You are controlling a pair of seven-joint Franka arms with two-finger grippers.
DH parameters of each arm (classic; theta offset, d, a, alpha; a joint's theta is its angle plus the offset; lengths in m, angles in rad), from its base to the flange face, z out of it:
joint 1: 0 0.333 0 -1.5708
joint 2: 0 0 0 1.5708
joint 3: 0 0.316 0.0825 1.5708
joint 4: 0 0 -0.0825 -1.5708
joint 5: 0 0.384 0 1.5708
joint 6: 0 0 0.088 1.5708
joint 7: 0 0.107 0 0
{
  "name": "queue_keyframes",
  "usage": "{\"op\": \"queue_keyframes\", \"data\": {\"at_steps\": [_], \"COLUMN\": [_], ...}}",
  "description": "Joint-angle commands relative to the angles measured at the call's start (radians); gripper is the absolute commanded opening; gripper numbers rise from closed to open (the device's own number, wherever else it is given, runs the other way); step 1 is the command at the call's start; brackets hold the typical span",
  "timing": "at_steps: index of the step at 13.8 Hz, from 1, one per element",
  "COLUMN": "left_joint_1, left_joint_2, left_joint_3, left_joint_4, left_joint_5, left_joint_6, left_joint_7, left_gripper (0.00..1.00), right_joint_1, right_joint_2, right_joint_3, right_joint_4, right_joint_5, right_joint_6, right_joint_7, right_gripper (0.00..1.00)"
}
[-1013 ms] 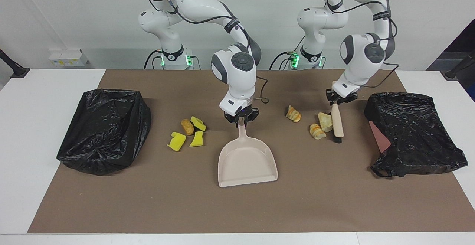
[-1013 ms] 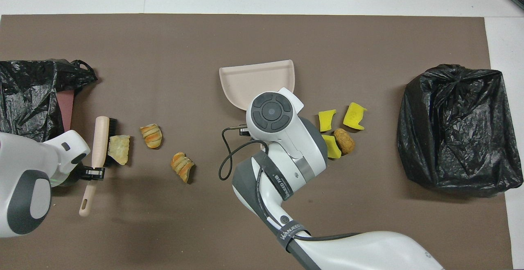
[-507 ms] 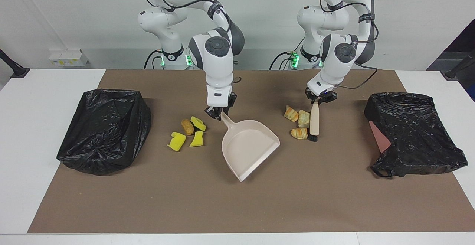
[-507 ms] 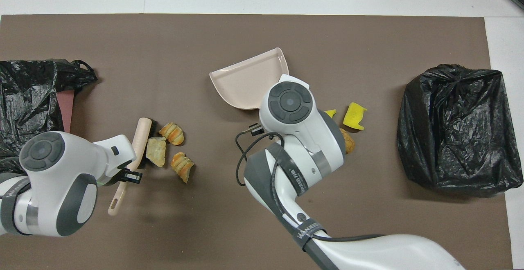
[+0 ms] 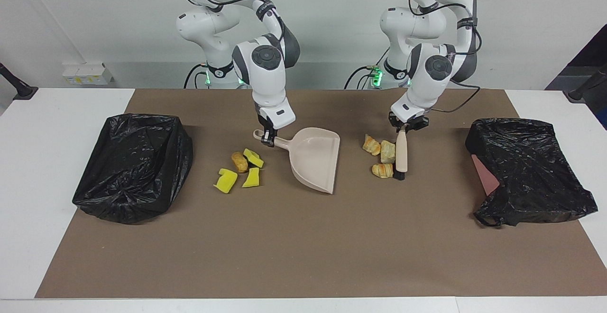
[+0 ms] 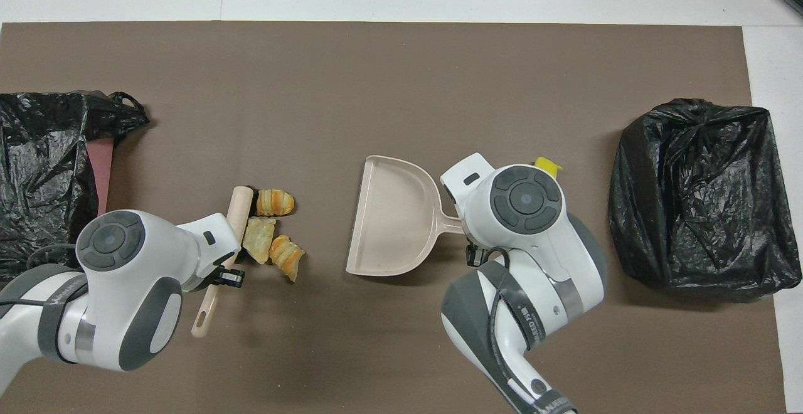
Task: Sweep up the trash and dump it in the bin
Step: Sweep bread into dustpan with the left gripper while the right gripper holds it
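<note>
While the left gripper (image 5: 400, 129) pinches the brush (image 5: 401, 154) & the right gripper (image 5: 269, 138) pinches the dustpan (image 5: 315, 160) handle mid-mat, bread bits (image 5: 381, 155) could skid past the pan's lip.

Three golden pastry scraps (image 5: 381, 156) clustered on mat, yellow sponge bits (image 5: 241, 170) around brown nugget (image 5: 239, 161)

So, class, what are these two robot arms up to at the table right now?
It's a sweeping job. The right claw holds the beige dustpan by its handle, mouth turned toward the left arm's end. The left claw grips the brush, set against three bread pieces. The yellow sponge bits and a brown nugget lie unswept beside the dustpan handle. Black-lined bins sit at each end.
</note>
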Motion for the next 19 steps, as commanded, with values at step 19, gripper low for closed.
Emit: {"op": "queue_keyframes", "data": {"at_steps": [19], "left_joint_1": [-0.339], "left_joint_2": [-0.011], "left_joint_3": [0.016], "left_joint_4": [0.09], "left_joint_5": [-0.198], "left_joint_6": [-0.012], "left_joint_7": [-0.49], "left_gripper": [0.0], "right_joint_1": [0.059], "right_joint_2": [-0.048], "right_joint_3": [0.013], "right_joint_4": [-0.113], "right_joint_5": [-0.012], "right_joint_6": [0.063], "right_joint_7": [0.079], "right_gripper": [0.0]}}
